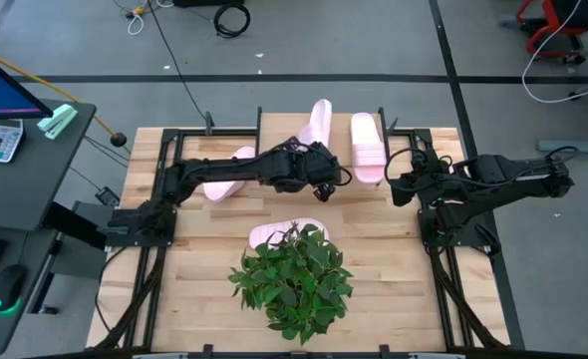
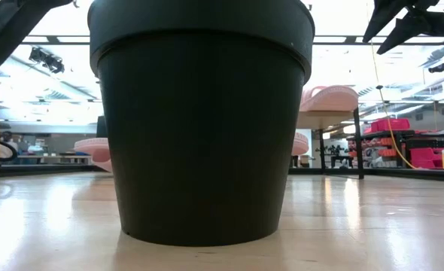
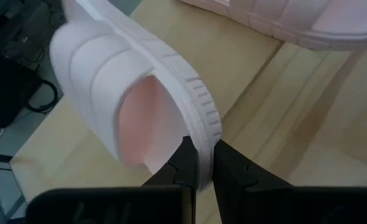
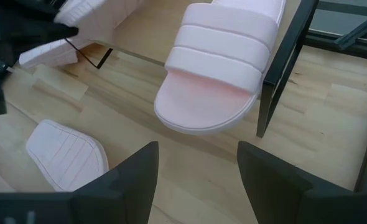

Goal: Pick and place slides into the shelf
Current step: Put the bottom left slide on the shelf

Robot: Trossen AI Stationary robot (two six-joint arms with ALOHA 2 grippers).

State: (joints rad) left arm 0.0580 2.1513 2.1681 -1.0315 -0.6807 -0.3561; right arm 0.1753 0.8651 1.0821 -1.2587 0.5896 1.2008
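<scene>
Left arm stretched across the table's far half, left gripper (image 1: pixel 324 178) near the shelf (image 1: pixel 274 135); fingers (image 3: pixel 185 163) pinched on the sidewall rim of one slide (image 3: pixel 134 93), held tilted over the shelf's wooden top. Held slide pale pink, ribbed strap, toothed edge. Right arm reaches in from the right; right gripper (image 4: pixel 196 163) part open, holding nothing, facing a second slide (image 4: pixel 216 74) lying flat on the shelf. Third slide (image 1: pixel 226 172) lies on the table under the left arm; fourth (image 1: pixel 274 235) sits beside the potted plant (image 1: pixel 294 277).
</scene>
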